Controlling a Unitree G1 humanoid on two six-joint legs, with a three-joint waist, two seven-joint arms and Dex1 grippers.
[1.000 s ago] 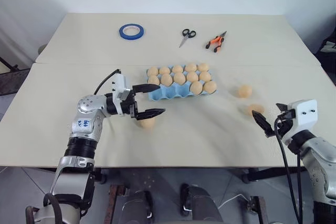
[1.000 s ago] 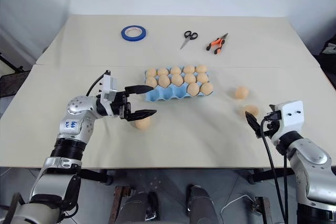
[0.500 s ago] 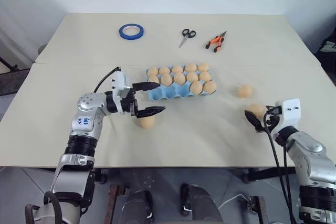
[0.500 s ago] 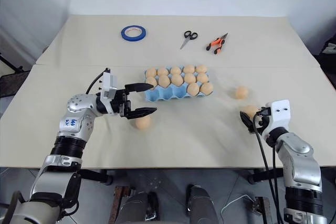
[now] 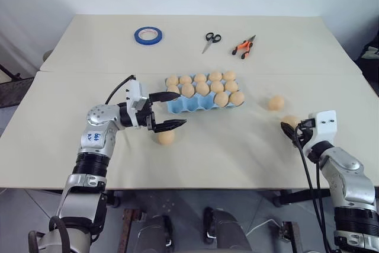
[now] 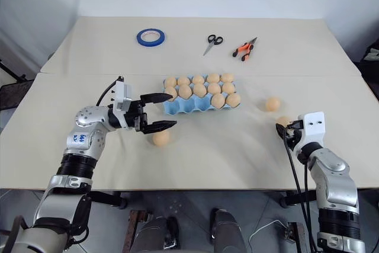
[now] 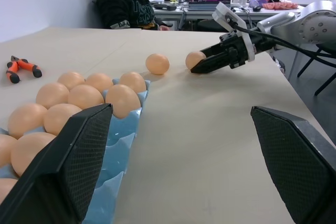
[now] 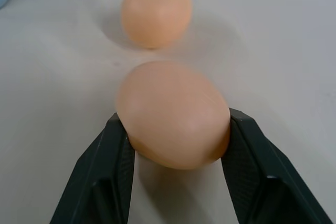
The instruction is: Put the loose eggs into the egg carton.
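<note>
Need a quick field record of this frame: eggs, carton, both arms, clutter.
carton: light blue egg carton, mid-table, most cups filled, near-left cups bare
loose eggs: three on the table
egg 1: near egg, between the jaws of the right gripper, resting on the table
egg 2: far egg, just beyond egg 1
egg 3: left egg, below the left gripper
left gripper: jaws wide open, holding nothing
clutter: tape roll, scissors, orange pliers, far side

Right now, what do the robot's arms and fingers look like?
Both arms are shiny silver metal with black ribbed rings at the joints. Each ends in a white boxy wrist block and two black pointed fingers, on the left gripper and the right gripper. The pads are cross-hatched black. Black cables loop along both arms, and the left arm has blue handwriting.
</note>
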